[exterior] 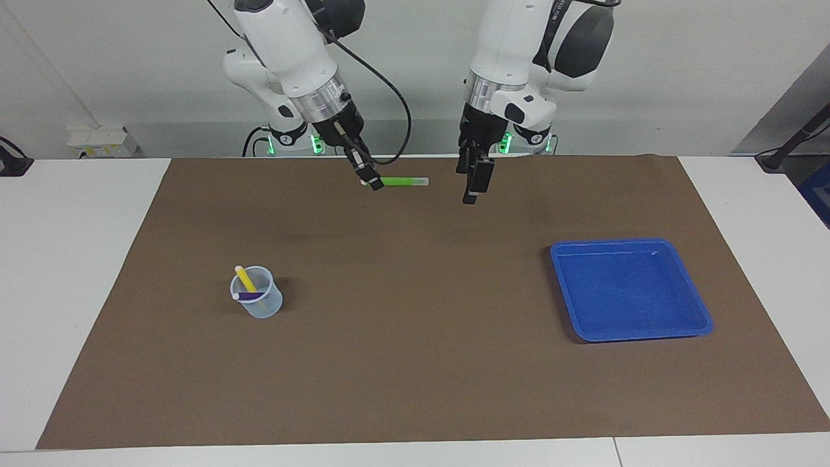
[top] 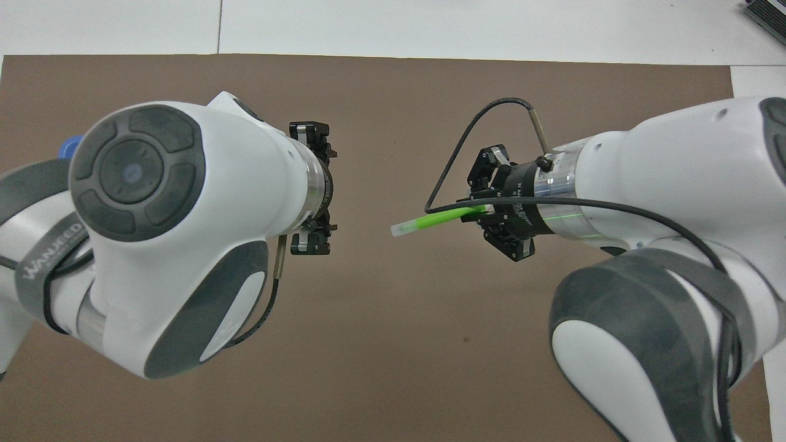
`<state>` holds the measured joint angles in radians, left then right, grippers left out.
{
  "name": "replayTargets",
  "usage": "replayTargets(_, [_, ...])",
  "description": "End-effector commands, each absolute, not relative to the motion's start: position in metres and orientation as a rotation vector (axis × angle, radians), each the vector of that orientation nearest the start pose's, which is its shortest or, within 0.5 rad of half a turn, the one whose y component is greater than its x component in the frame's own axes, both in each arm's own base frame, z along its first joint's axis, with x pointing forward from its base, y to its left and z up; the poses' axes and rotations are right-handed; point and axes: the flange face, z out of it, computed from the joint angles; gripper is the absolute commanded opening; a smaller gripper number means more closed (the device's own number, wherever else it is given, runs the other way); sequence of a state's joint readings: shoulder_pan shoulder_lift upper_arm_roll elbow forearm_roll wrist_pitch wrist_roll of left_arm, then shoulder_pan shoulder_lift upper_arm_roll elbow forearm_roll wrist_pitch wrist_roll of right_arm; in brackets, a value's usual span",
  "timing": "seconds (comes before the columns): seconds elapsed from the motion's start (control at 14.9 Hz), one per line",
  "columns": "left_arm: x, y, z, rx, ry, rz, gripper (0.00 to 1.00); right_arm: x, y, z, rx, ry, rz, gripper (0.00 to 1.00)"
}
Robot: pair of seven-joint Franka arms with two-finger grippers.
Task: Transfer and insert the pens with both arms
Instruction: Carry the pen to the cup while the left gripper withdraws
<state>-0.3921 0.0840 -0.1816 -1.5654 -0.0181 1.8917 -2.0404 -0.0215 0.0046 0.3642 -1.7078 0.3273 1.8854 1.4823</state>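
Observation:
My right gripper is shut on one end of the bright green pen, which sticks out level toward the left arm, pale cap free, above the brown mat. The overhead view shows that green pen held in the right gripper. My left gripper hangs open and empty beside the pen's free end, a short gap away, its left gripper jaws spread wide. A clear cup holds the yellow pen and the purple pen.
A blue tray lies on the mat toward the left arm's end; only a corner of that blue tray shows past the left arm from overhead. The cup stands toward the right arm's end. White table surrounds the mat.

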Motion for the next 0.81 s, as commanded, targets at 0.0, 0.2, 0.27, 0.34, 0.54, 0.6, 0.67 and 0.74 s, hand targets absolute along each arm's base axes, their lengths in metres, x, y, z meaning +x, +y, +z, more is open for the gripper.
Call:
replayTargets(0.0, [0.518, -0.299, 0.603, -2.547, -2.164, -0.084, 1.00, 0.535, 0.155, 0.573, -2.417, 1.491, 0.210, 0.00])
replayTargets(0.2, [0.539, -0.249, 0.594, -2.594, -2.057, -0.107, 1.00, 0.537, 0.088, 0.556, -2.486, 1.430, 0.176, 0.00])
replayTargets(0.27, [0.545, -0.231, 0.593, -2.610, -2.021, -0.114, 1.00, 0.539, 0.071, 0.557, -2.487, 1.424, 0.161, 0.00])
replayTargets(0.34, [0.550, -0.211, 0.589, -2.626, -1.976, -0.117, 1.00, 0.541, 0.059, 0.555, -2.501, 1.431, 0.148, 0.00])
replayTargets(0.54, [0.560, -0.161, 0.582, -2.683, -1.846, -0.127, 1.00, 0.550, 0.026, 0.533, -2.665, 1.397, 0.075, 0.00])
replayTargets(0.6, [0.564, -0.143, 0.580, -2.701, -1.805, -0.127, 1.00, 0.554, 0.016, 0.528, -2.698, 1.381, 0.041, 0.00])
replayTargets(0.67, [0.566, -0.125, 0.579, -2.713, -1.761, -0.121, 1.00, 0.557, 0.010, 0.525, -2.748, 1.348, 0.008, 0.00])
replayTargets(0.74, [0.568, -0.107, 0.579, -2.738, -1.706, -0.121, 1.00, 0.560, 0.003, 0.525, -2.830, 1.283, -0.034, 0.00])
